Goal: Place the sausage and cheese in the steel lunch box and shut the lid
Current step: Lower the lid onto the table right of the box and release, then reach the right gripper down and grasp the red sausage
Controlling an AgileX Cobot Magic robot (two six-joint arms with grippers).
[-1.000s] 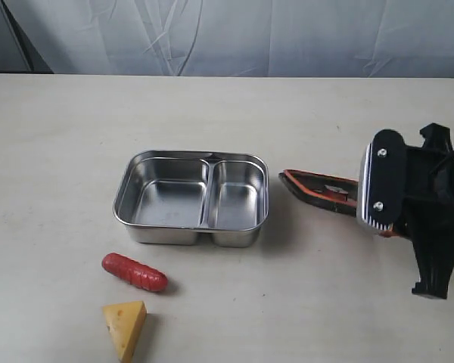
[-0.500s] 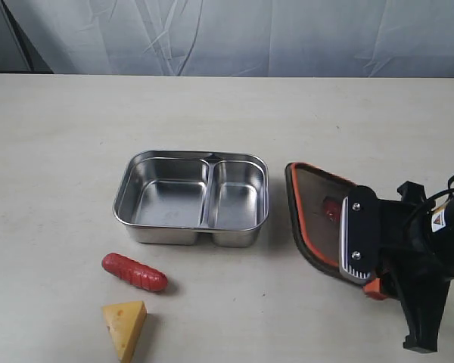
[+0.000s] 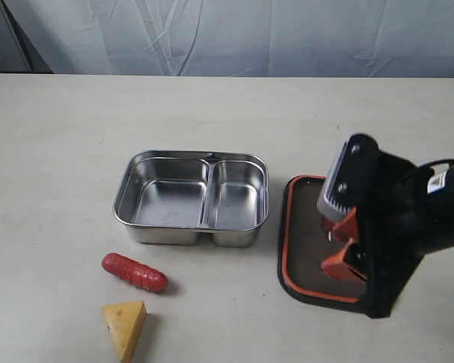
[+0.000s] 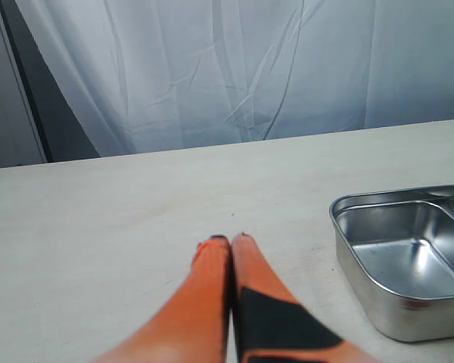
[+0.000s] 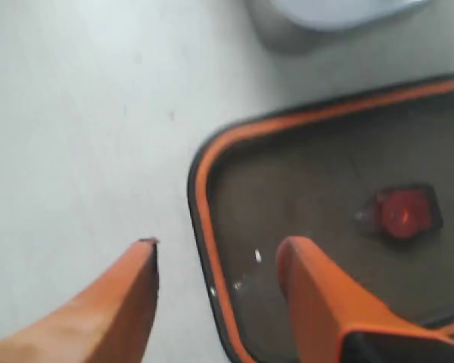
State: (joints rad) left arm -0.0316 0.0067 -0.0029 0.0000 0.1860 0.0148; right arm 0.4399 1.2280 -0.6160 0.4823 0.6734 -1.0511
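One lid (image 3: 304, 243) beside steel lunch box (image 3: 188, 233)

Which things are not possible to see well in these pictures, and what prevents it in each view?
- Exterior view: the right gripper covers the right part of the lid; the left gripper is outside the frame.
- Left wrist view: the lunch box is cut off by the picture's edge; the sausage and cheese do not appear.
- Right wrist view: blurred, so whether the right gripper touches the lid is unclear.
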